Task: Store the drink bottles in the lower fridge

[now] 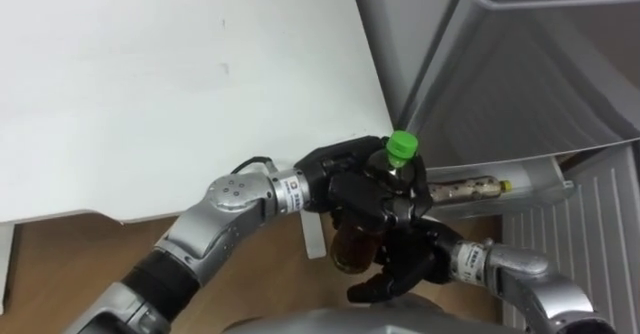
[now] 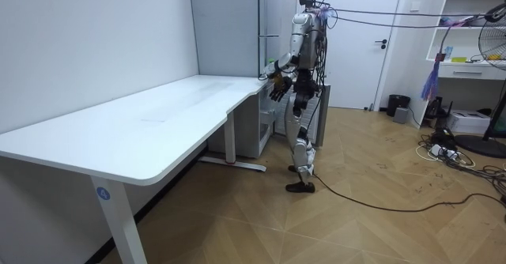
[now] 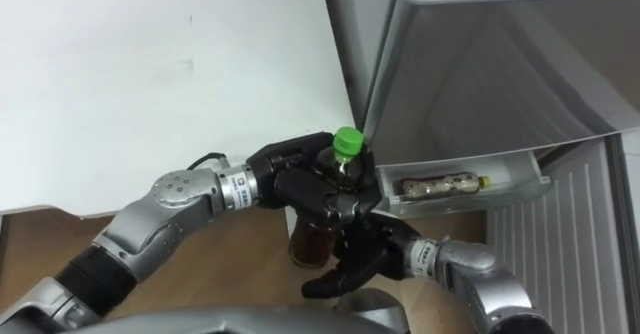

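A bottle of brown drink (image 1: 352, 246) with a green cap (image 1: 401, 146) is held upright in front of me, over the wooden floor. My left hand (image 1: 335, 174) comes in from the lower left and is curled round the bottle's upper part, just below the cap. From the lower right, my right hand (image 1: 405, 254) lies against the bottle's lower side, its fingers (image 1: 368, 290) stretched out past the base. The open fridge (image 1: 520, 84) is just to the right. A second bottle (image 1: 465, 187) lies on its side in the fridge's white drawer.
The white desk (image 1: 180, 74) takes up the left and its corner reaches almost to the fridge. The ribbed inside of the fridge door (image 1: 590, 234) hangs at the far right. In the room view I stand between the desk end (image 2: 237, 90) and the grey fridge (image 2: 237, 27).
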